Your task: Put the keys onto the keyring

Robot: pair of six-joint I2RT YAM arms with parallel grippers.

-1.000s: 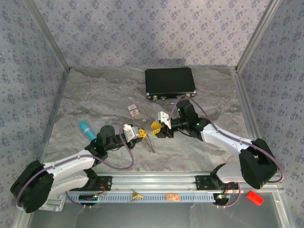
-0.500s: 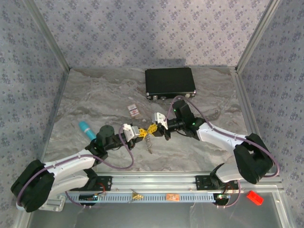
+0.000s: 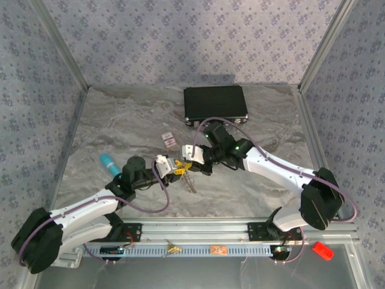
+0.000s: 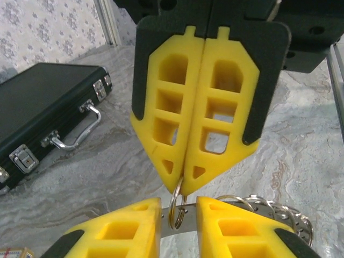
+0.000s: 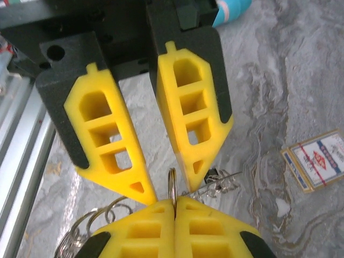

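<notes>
At the left of the grey marbled table (image 3: 120, 126) lies a teal plastic cylinder (image 3: 109, 162). Just right of it the left gripper (image 4: 178, 201) reaches toward the middle, its yellow honeycomb fingers (image 4: 123, 228) standing apart with a clear gap. A small silver split ring (image 4: 176, 207) sits in that gap, and neither pad appears to press on it. Behind the left gripper, a red-and-white card tag (image 3: 170, 140) lies flat on the table.

The right gripper (image 5: 173, 201) meets the left one tip to tip, its fingers pressed together and pinching the top edge of the same split ring, which stands upright between the pads. The keyring (image 4: 271, 207), a long flat metal bar with a row of thin wire rings along it, lies just below and beside the two sets of fingertips. It seems linked to the split ring, though the join is hidden by the left gripper's fingers. Farther back and to the right, a closed black hard case with chrome latches (image 3: 215, 103) rests by the rear wall, well apart from both grippers.
</notes>
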